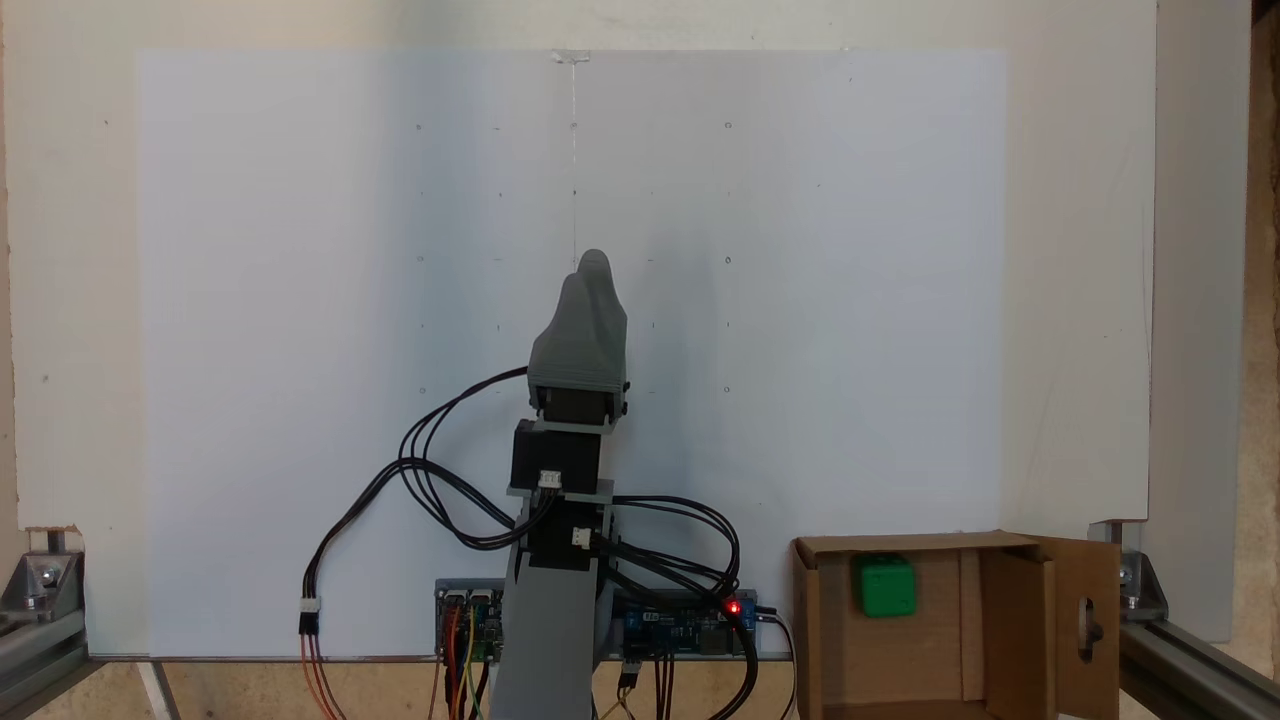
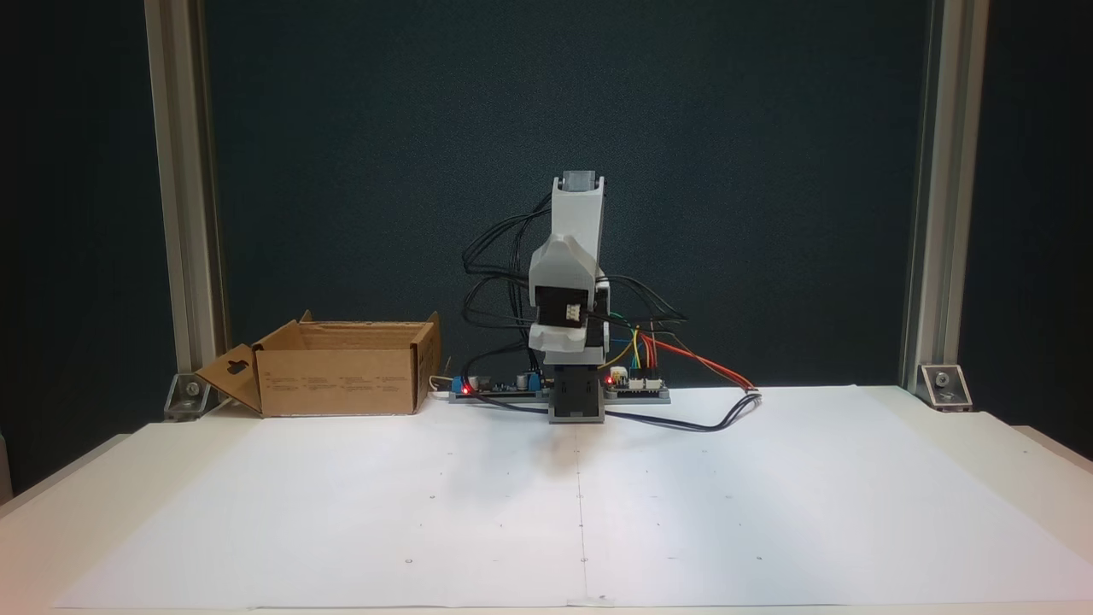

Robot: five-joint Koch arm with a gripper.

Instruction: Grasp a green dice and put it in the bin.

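A: Taking the top-down fixed view from the left, what is sitting left of the bin (image 1: 930, 640)?

B: The arm is standing folded over its base, wires looping beside it, and the gripper (image 1: 594, 262) is pointing away from the bin over the white sheet (image 1: 300, 300).

A: Is it holding anything?

B: Its jaws are lying one behind the other, so I cannot tell whether they are parted; nothing green is showing there.

A: And the green dice (image 1: 886, 585)?

B: It is resting inside the bin, near the far wall. The keyhole flap is hanging open on the bin's right, probably keeping the mouth clear. I'd judge the task finished.
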